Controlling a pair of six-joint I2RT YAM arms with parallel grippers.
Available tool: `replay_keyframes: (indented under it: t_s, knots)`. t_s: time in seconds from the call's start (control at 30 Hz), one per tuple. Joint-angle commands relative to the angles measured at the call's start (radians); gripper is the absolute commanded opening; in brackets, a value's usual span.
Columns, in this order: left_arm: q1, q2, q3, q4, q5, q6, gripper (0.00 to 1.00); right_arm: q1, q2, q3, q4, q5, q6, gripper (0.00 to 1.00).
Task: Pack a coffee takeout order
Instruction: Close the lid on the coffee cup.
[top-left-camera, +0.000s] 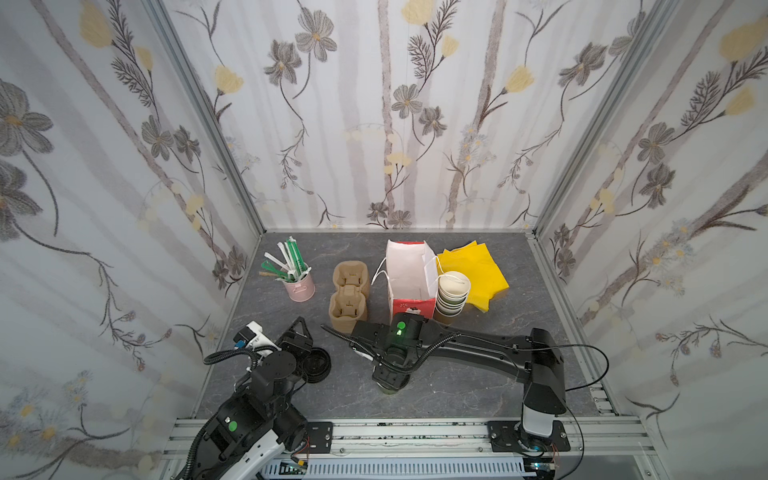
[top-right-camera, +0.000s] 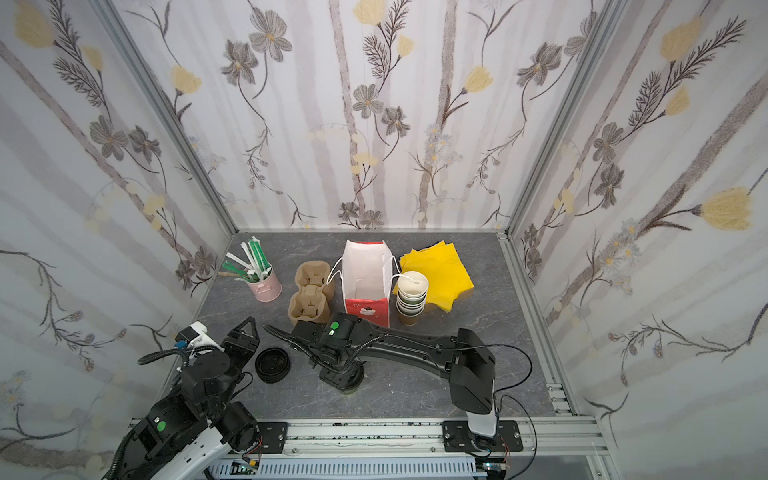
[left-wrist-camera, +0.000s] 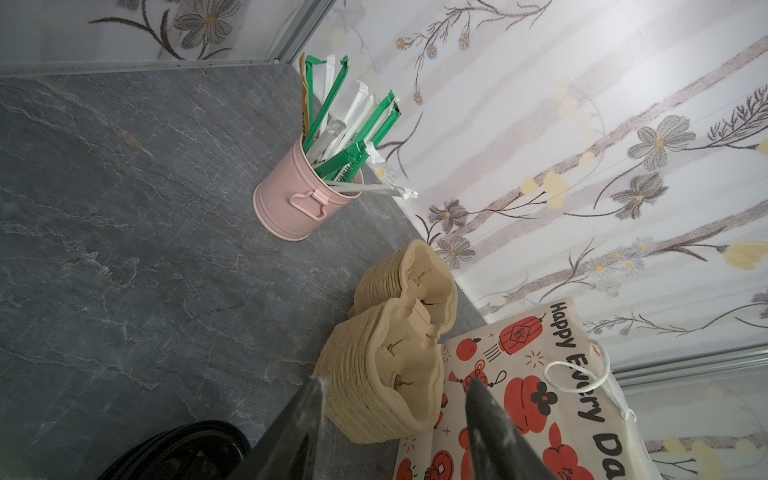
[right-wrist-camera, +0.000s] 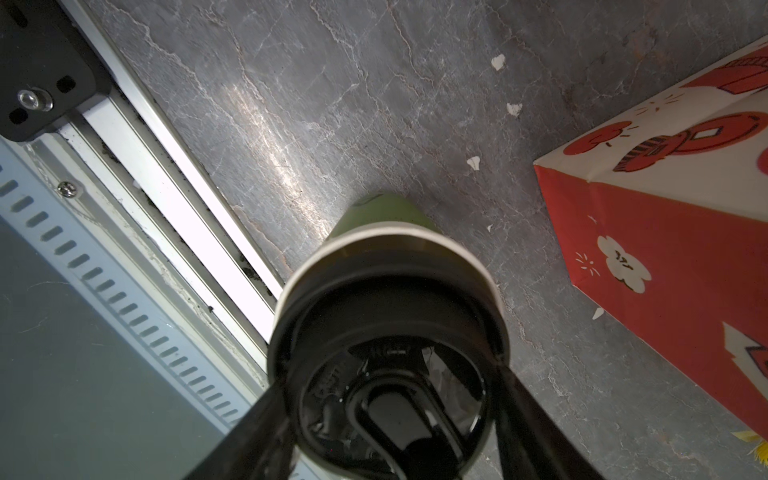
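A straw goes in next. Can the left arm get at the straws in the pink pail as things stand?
Probably yes: the left gripper is open and empty, though the pulp carrier stack lies partly between it and the straws in the pail.

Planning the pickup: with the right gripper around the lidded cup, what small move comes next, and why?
Probably lift straight up: the right gripper seems closed on the black-lidded cup, which stands upright on the table, and the pulp carrier stack sits empty.
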Motion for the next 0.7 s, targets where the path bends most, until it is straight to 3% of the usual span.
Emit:
replay_keyframes:
  t_s: [0.0, 0.67]
  knots:
    - [0.0, 0.005, 0.005, -0.004, -0.026, 0.0, 0.56, -0.001, 0.009, 0.003, 0.055, -0.022, -0.003, 0.65]
    - [0.001, 0.02, 0.004, -0.001, -0.025, 0.0, 0.56, -0.017, -0.023, 0.01, 0.033, -0.016, 0.004, 0.61]
